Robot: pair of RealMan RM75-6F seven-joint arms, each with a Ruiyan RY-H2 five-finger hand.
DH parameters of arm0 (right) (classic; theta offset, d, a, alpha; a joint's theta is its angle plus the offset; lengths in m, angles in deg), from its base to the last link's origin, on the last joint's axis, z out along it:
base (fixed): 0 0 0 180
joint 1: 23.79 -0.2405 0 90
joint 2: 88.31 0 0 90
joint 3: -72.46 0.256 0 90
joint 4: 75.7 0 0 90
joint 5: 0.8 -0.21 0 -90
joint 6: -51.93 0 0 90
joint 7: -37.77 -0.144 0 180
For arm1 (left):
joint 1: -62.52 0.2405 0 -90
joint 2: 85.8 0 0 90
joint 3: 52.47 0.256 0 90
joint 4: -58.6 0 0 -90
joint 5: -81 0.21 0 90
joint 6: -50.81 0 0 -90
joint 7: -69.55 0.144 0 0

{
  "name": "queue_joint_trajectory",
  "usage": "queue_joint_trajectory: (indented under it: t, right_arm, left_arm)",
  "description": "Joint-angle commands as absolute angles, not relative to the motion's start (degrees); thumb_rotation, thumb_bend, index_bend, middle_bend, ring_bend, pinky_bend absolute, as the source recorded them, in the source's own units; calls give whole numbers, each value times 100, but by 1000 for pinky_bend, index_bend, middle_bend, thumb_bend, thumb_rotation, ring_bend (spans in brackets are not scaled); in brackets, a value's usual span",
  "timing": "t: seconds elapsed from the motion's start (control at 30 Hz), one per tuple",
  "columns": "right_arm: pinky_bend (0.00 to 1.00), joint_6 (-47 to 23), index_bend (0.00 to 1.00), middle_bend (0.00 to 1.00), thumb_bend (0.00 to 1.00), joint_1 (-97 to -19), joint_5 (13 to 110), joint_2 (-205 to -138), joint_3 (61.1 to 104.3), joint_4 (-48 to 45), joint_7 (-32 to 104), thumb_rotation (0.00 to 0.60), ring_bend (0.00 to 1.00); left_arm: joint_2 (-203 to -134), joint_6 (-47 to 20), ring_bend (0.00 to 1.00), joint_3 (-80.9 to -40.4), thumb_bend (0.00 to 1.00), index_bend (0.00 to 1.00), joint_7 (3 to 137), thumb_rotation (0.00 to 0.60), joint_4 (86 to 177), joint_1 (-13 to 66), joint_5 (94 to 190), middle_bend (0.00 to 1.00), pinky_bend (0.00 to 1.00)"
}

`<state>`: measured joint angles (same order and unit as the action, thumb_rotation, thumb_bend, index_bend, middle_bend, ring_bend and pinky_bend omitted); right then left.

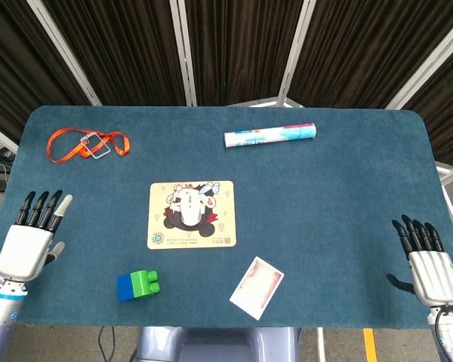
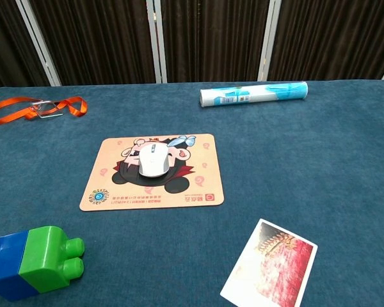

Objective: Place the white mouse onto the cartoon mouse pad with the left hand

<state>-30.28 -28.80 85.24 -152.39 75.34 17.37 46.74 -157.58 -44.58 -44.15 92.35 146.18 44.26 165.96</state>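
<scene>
White mouse [image 2: 153,159] sits on the cartoon mouse pad [image 2: 198,188], roughly centred on the printed character, flat and fully inside the pad edges. Nothing touches it. Judging by that, the placement itself looks done; all that is left, if anything, is parking the arm.

Left hand [image 1: 29,246] is at the near-left edge of the counter [image 1: 347,188], well apart from the pad, holding nothing. Left fingers [image 1: 43,209] are extended and spread, so released. Mouse and pad lie well to the right of those fingers and a bit further out. This hand shows only in the head view.

Right hand [image 1: 429,265] is at the near-right edge, also empty, fingers straight and apart. Pad is far to its left.

Other stuff, all clear of the pad: blue-green toy block [image 2: 33,261] near front-left, photo card [image 2: 270,263] front-right of pad, printed tube [image 2: 253,94] at the back, orange lanyard [image 2: 35,108] back-left.
</scene>
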Motion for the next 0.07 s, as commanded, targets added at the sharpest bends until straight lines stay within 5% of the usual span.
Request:
queue_joint_trajectory:
  t: [0.03, 0.07]
  right_arm:
    - [0, -2999, 0, 0, 87, -2906, 8528, -15248, 7539, 1731, 4690, 600, 0]
    - [0, -2985, 0, 0, 87, -2919, 8527, -15252, 7542, 1729, 4698, 600, 0]
  left_arm:
    - [-15703, -4376, 0, -4496, 197, 0, 9153, 600, 14694, 4594, 16475, 0, 0]
    - [-15684, -4350, 0, -4513, 197, 0, 9172, 600, 14718, 4617, 16468, 0, 0]
